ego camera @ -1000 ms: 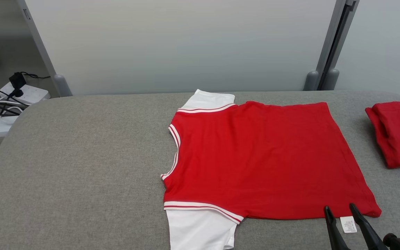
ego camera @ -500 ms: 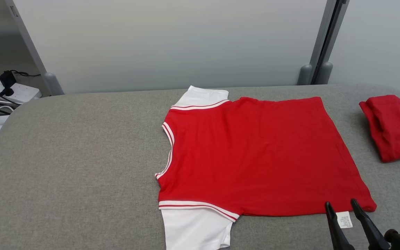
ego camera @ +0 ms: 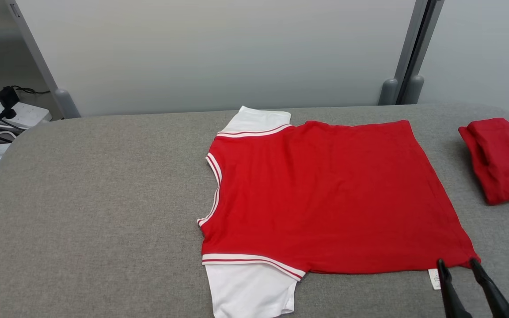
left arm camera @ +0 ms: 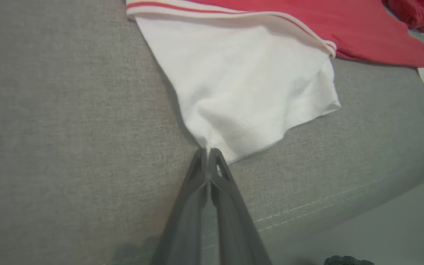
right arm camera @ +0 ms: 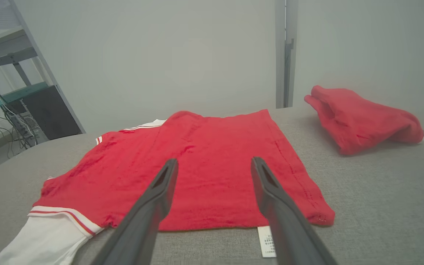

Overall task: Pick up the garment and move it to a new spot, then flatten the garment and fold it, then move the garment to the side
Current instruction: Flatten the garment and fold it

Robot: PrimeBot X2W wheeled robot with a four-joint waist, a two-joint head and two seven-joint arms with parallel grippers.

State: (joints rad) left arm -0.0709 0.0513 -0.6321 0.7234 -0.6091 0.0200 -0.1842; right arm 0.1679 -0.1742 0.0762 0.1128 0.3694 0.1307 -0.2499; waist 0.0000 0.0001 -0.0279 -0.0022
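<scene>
A red garment (ego camera: 325, 194) with white sleeves lies flat on the grey padded table (ego camera: 82, 198), its neck to the left. In the left wrist view my left gripper (left arm camera: 208, 150) is shut, pinching the near corner of the white sleeve (left arm camera: 241, 73) close to the table's front edge. My right gripper (ego camera: 457, 264) stands open at the hem's near right corner, just right of the white label (ego camera: 434, 279). In the right wrist view its fingers (right arm camera: 215, 163) straddle the hem of the garment (right arm camera: 197, 147), with nothing between them.
A second red garment (ego camera: 499, 157) lies bunched at the table's far right (right arm camera: 359, 119). A pale wall and grey posts stand behind the table. A power strip with cables (ego camera: 11, 117) sits off the table's left end. Bare grey table lies to the left.
The left gripper has shut on the white sleeve's corner. The right gripper has shifted right, from straddling the label to the hem's corner. The head camera has turned slightly.
</scene>
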